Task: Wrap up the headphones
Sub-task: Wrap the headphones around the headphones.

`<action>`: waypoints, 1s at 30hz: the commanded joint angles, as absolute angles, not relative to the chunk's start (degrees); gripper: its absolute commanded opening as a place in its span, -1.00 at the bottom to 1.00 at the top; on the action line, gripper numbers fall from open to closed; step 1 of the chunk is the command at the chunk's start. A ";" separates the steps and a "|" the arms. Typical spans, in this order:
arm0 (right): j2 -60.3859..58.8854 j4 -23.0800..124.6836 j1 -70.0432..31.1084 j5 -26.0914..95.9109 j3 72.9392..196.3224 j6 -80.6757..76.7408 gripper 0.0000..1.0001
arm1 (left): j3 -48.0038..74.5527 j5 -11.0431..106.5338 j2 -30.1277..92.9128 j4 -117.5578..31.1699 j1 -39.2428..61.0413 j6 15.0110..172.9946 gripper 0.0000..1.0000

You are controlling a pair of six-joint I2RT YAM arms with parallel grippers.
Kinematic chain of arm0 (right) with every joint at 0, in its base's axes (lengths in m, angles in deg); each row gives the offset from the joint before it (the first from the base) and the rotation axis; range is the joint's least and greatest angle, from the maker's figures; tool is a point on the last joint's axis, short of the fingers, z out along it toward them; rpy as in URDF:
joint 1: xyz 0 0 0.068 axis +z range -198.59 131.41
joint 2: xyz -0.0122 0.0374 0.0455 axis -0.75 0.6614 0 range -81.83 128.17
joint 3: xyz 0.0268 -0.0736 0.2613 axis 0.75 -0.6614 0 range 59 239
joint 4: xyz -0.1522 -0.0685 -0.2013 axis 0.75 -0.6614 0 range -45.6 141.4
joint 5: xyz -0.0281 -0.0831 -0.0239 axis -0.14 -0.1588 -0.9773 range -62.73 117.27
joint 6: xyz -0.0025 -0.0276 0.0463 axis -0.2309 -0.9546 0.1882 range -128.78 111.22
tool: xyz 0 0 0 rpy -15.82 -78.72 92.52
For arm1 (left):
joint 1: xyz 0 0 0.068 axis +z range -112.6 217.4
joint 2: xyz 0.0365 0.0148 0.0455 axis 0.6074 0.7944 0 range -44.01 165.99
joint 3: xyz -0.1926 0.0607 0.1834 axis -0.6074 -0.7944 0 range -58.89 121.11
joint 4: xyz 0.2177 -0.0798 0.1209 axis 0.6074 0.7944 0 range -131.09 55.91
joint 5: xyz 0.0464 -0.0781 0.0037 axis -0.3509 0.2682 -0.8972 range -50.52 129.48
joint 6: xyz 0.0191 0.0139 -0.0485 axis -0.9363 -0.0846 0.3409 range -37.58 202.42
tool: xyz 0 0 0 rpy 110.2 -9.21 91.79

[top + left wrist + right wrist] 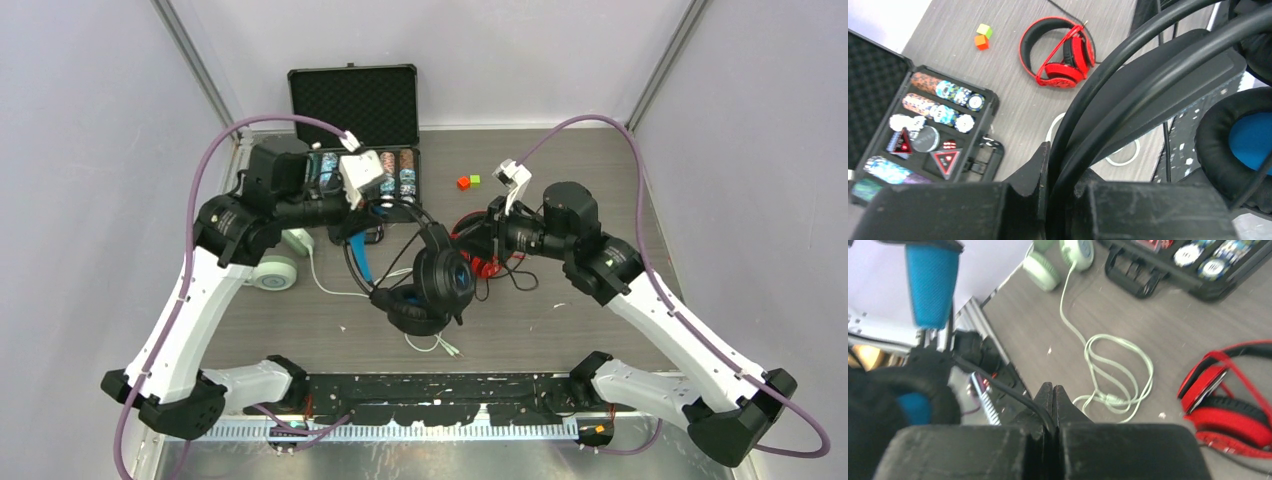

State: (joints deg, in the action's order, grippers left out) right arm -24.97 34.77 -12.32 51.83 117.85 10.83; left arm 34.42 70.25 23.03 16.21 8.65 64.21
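The black headphones [432, 282] with blue inner pads hang above the table's middle. My left gripper [384, 208] is shut on their black headband [1128, 85]; in the left wrist view the jaws [1068, 167] clamp the band and a blue ear cup [1248, 140] shows at the right. My right gripper [478, 238] is shut on the thin black cable [998, 385], pinched at the jaws' base [1053, 391]. The red headphones [485, 258] lie on the table below the right gripper. The mint-green headphones [278, 268] lie at the left, their cable [1113, 375] loosely coiled.
An open black case [352, 105] with patterned rolls [943, 102] stands at the back of the table. Two small cubes [468, 181], one red and one green, lie at the back centre. A black rail [440, 392] runs along the near edge between the arm bases.
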 commanded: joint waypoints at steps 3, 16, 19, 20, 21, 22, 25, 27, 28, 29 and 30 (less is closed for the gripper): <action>-25.02 13.65 -14.71 57.48 129.50 10.48 -0.99 | 33.26 58.09 22.30 27.19 3.82 45.78 -1.00; -18.82 11.81 -14.98 73.65 132.61 16.78 -0.99 | 30.33 36.17 22.35 21.61 -4.89 34.16 -1.00; -18.37 16.93 -15.01 76.08 132.20 21.56 -0.99 | 28.96 31.23 22.42 19.29 -5.57 33.96 -1.00; -18.35 18.72 -14.97 76.56 131.80 22.93 -0.99 | 28.32 30.30 22.23 18.33 -5.58 34.10 -1.00; -18.23 20.22 -14.97 77.03 131.43 23.90 -0.99 | 27.68 29.46 22.25 17.70 -5.65 34.02 -1.00; -18.08 21.34 -14.99 77.34 131.22 24.64 -0.99 | 27.17 28.75 22.23 17.48 -5.69 34.14 -1.00; -17.50 22.94 -14.96 76.79 131.23 26.48 -0.99 | 26.36 26.34 22.43 16.40 -5.75 34.99 -1.00; -16.93 24.34 -14.96 77.51 130.89 28.20 -0.99 | 26.02 24.03 22.63 14.94 -5.76 36.21 -1.00; -16.77 25.45 -15.01 77.68 130.56 29.05 -0.99 | 26.20 23.04 22.92 14.91 -5.76 36.95 -1.00; -16.65 26.62 -15.02 77.71 130.18 30.07 -0.99 | 26.60 22.29 23.33 15.21 -5.79 37.67 -1.00; -16.55 28.23 -15.01 77.71 129.70 31.47 -0.96 | 26.95 21.42 23.76 15.46 -5.83 38.43 -1.00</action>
State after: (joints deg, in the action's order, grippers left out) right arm -15.79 18.69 -13.90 75.63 129.52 25.63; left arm 26.66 31.39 23.23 11.75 -6.41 38.57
